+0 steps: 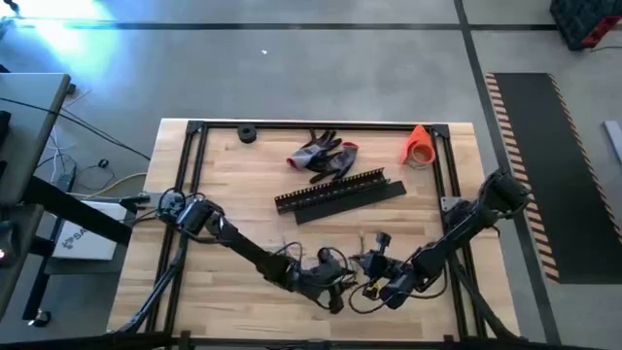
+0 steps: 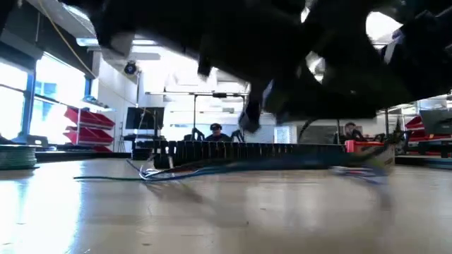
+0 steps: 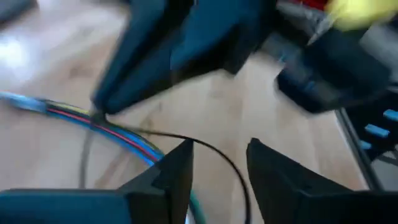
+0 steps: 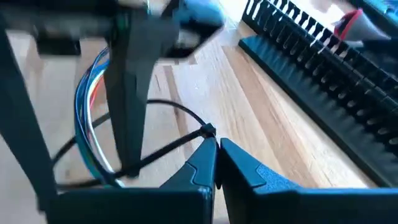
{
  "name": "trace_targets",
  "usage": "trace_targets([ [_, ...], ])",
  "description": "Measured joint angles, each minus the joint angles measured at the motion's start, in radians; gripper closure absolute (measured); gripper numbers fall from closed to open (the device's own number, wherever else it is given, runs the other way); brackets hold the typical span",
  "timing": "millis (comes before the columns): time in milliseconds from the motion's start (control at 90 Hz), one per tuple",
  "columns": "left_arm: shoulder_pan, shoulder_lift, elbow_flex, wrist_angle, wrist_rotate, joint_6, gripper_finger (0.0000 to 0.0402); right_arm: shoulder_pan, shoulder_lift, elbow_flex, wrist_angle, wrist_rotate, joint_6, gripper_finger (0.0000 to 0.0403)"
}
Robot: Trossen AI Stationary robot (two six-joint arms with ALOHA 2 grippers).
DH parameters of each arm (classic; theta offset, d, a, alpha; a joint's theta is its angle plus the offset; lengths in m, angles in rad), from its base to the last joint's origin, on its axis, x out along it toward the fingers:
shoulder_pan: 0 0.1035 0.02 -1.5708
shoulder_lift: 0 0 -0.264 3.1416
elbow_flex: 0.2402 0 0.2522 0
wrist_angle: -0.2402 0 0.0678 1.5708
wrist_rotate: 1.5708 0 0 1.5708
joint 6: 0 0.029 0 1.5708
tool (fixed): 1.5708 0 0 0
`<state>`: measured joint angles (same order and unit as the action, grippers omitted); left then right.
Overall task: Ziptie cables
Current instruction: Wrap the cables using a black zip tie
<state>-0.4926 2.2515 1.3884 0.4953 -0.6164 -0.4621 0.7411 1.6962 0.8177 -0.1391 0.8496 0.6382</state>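
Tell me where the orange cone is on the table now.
In the high view the orange cone lies at the table's far right corner, right of the gloves and beyond the black slotted strips.

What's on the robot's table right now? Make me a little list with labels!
cables: coloured bundle lying on the wood
black zip tie: seems looped around the cables
left tool: open, just above the cables
right tool: shut on the black zip tie
slotted strips: mid-table
gloves: beyond the strips, near the far edge
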Motion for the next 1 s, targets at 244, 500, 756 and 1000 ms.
trace_targets([
  [244, -0.016, -0.03, 0.001, -0.099, -0.149, 0.043, 0.0274, 0.042, 0.0, 0.0, 0.004, 0.06, -0.127, 0.0402],
  [500, -0.002, -0.029, 0.001, -0.043, -0.179, 0.093, 0.0253, 0.082, 0.0, 0.0, 0.015, 0.083, -0.364, 0.0402],
  [756, 0.025, -0.028, 0.001, -0.039, -0.069, 0.143, 0.0236, 0.126, 0.0, 0.0, 0.034, 0.147, -0.581, 0.0402],
  [1000, 0.055, -0.028, 0.001, -0.049, 0.055, 0.176, 0.0239, 0.145, 0.0, 0.0, 0.091, 0.15, -0.765, 0.0403],
])
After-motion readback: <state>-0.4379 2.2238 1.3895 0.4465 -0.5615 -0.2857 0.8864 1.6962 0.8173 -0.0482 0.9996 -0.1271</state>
